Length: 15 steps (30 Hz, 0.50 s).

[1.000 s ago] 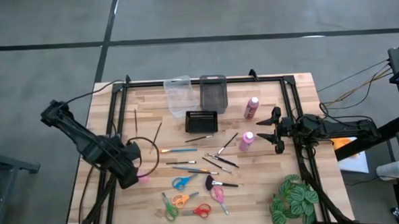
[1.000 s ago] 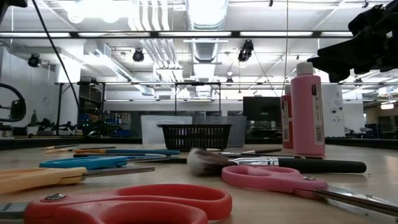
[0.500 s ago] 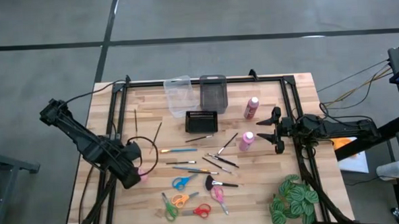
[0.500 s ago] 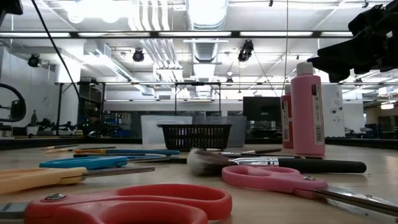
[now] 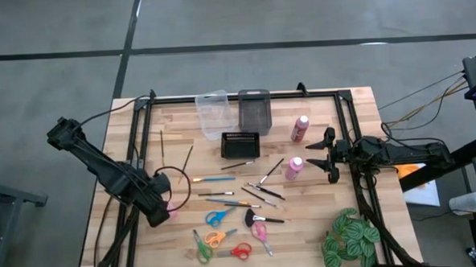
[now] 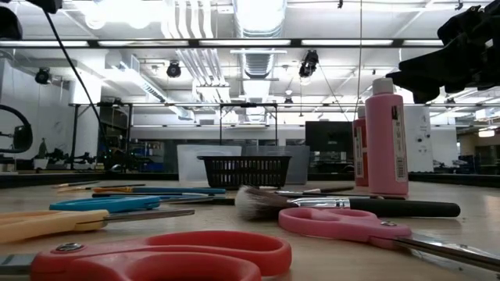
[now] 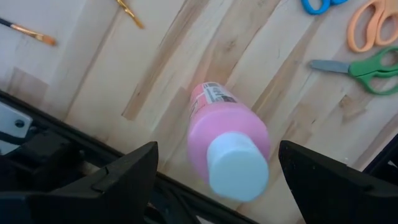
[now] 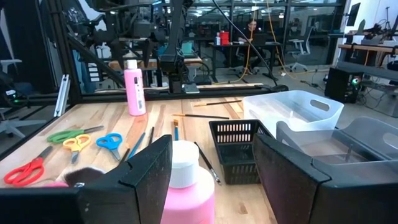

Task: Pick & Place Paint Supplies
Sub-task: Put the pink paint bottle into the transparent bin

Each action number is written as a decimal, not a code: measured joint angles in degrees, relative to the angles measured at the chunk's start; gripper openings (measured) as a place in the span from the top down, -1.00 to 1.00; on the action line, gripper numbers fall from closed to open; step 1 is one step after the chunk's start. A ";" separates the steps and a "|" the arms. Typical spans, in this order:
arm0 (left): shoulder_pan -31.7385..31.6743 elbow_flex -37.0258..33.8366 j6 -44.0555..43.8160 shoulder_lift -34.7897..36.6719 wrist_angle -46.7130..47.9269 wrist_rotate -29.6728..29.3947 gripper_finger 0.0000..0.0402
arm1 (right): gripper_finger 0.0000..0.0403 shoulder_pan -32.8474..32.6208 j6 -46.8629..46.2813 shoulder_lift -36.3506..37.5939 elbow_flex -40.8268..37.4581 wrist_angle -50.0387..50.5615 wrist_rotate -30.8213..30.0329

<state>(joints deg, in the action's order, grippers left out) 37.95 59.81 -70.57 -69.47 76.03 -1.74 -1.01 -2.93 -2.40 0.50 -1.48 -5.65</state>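
Wooden tabletop takes up the lower middle of the high view: left gripper (image 5: pixel 162 208) hovers, jaws apart, over a pink bottle (image 5: pixel 171 207) at lower left, shifted slightly since earlier. Left wrist view: that bottle (image 7: pixel 227 149) stands upright, rigid, likely light and smooth; grasp its body. Right wrist view: right gripper (image 8: pixel 211 177) part open, another bottle (image 8: pixel 185 190) beyond its fingertips.

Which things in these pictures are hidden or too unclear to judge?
- High view: left gripper covers most of a pink bottle.
- Low view: second pink bottle sits behind the nearer bottle.
- High view: paintbrushes too small to count.
- Right wrist view: clear bin, contents unclear.
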 joint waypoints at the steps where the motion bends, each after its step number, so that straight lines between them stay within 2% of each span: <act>1: 0.00 -0.51 0.03 0.00 -0.77 0.01 -0.68 | -0.10 -0.01 0.06 -0.01 -0.01 0.00 0.00; 15: 0.00 -3.25 0.01 -0.11 -3.15 0.24 -0.68 | -0.10 0.00 0.10 0.00 0.00 0.00 0.00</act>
<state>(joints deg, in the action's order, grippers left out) 37.95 56.55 -70.57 -69.58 72.88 -1.49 -1.01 -2.83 -2.41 0.50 -1.48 -5.65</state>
